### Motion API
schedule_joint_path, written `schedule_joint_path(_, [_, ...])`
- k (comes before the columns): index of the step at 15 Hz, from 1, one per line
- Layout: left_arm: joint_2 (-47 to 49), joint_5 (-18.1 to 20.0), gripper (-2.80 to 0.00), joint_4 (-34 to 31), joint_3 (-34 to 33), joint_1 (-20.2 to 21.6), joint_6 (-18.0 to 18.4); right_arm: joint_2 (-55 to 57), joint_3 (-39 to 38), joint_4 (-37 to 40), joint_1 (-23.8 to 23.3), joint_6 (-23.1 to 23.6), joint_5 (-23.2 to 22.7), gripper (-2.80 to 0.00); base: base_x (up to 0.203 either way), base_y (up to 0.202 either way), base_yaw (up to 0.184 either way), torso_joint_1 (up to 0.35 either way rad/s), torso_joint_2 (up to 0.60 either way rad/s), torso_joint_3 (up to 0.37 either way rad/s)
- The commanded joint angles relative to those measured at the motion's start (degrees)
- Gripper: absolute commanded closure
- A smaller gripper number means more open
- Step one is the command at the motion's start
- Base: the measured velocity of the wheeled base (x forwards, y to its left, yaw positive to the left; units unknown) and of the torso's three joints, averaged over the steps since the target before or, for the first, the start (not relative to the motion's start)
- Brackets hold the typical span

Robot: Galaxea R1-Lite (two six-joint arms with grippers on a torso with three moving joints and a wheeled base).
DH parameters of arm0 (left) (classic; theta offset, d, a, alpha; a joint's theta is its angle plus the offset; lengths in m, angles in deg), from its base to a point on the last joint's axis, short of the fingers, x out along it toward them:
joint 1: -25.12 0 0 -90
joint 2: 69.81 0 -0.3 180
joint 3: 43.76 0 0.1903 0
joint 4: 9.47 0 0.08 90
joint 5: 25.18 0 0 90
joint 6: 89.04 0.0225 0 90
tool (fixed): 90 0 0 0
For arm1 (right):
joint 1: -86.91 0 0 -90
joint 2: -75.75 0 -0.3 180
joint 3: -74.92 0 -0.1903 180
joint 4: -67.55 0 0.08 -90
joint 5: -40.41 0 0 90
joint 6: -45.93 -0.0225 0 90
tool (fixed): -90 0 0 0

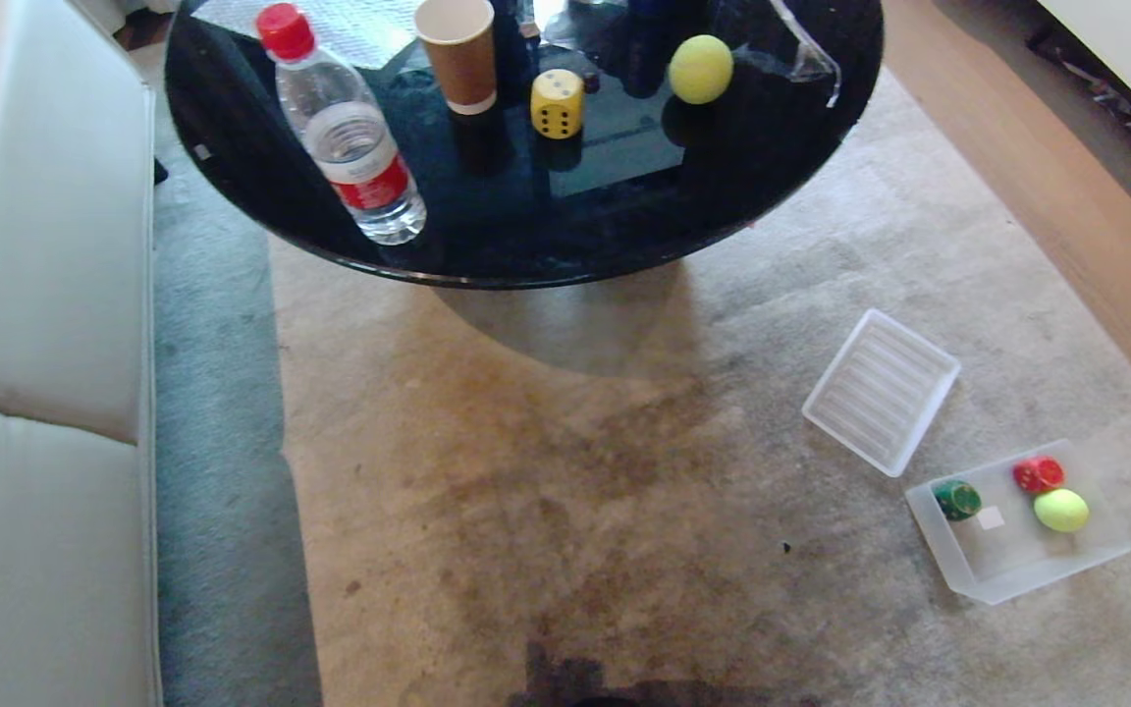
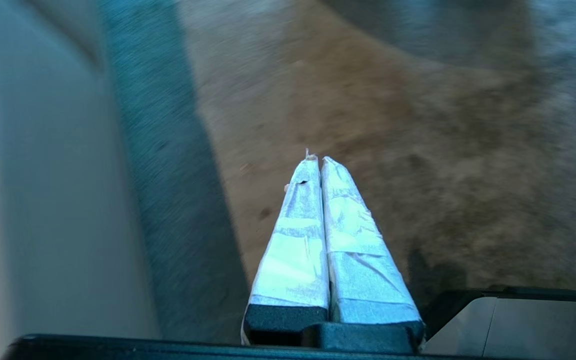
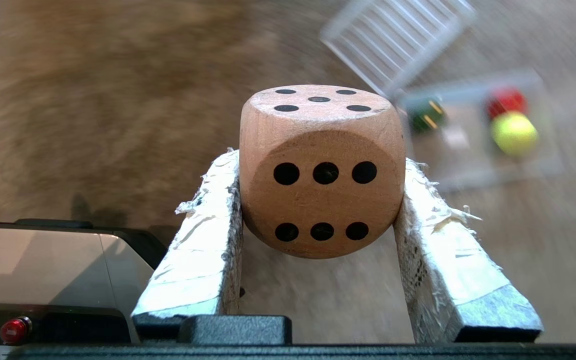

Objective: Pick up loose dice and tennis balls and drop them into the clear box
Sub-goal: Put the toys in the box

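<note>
Stained carpet [image 1: 565, 511], black round table [image 1: 251, 196]

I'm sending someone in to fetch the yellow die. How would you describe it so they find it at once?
Look at the round black table beside the sofa. The yellow die stands on it between the brown paper cup and the tennis ball. It is the only cube there, bright yellow with black pips.
</note>
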Motion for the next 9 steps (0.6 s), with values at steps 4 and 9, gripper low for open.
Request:
schedule_joint_path(4, [0.09,-0.04,0.0,0.0,0.0,0.0,-0.04,0.1,0.01,0.16,0.01,0.04,-0.03,0.0,0.001,0.012,-0.161,0.003,0.0,0.0])
schedule_joint_path(9, [0.08,-0.04,0.0,0.0,0.0,0.0,-0.04,0.1,0.01,0.16,0.01,0.04,-0.03,0.0,0.001,0.012,-0.164,0.003,0.0,0.003])
